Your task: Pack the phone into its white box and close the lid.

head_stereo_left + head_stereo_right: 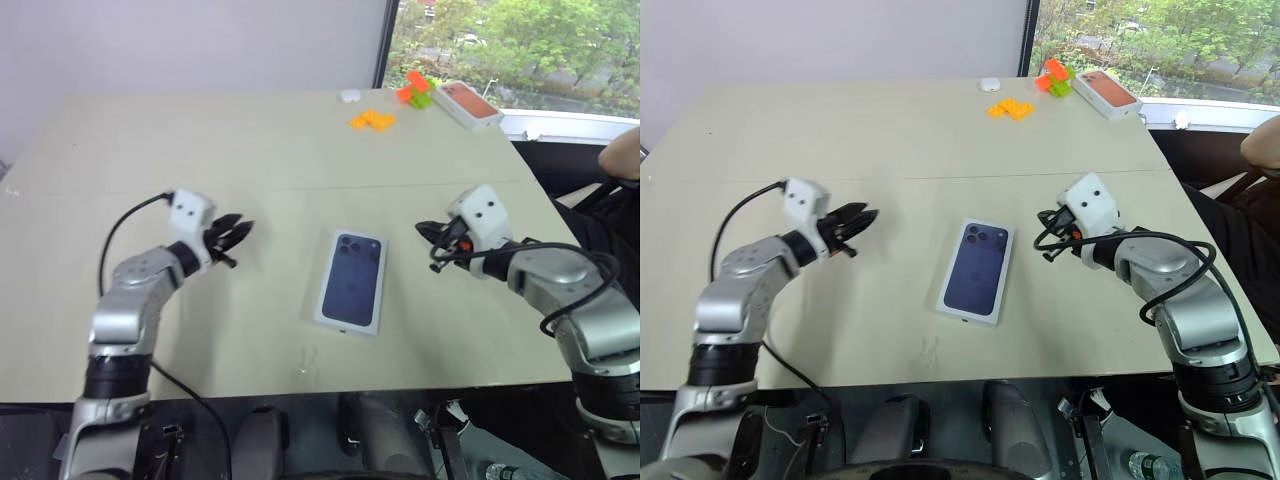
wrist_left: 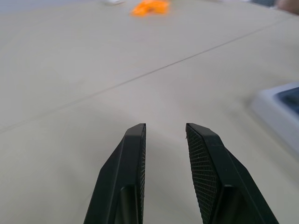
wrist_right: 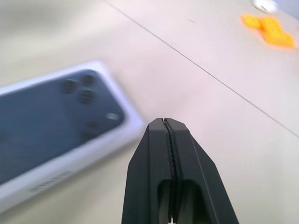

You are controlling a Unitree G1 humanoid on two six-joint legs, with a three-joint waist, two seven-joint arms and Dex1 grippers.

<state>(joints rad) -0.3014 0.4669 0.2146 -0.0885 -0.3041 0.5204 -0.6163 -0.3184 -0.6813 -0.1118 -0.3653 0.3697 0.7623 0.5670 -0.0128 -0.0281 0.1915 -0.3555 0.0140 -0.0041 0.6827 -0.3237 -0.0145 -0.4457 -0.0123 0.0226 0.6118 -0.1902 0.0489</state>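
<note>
No word, brand name or number can be read anywhere. The lid [image 1: 351,281] on the table [image 1: 200,150] carries only a printed picture of a dark blue phone with camera lenses; a faint line of lettering runs along its white side wall in the right wrist view, too blurred to make out. The box with the orange-red top [image 1: 469,104] shows no legible print

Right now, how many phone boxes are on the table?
2: a white box with the phone-printed lid mid-table between the arms, and an orange-topped box at the far right corner by the window.
</note>
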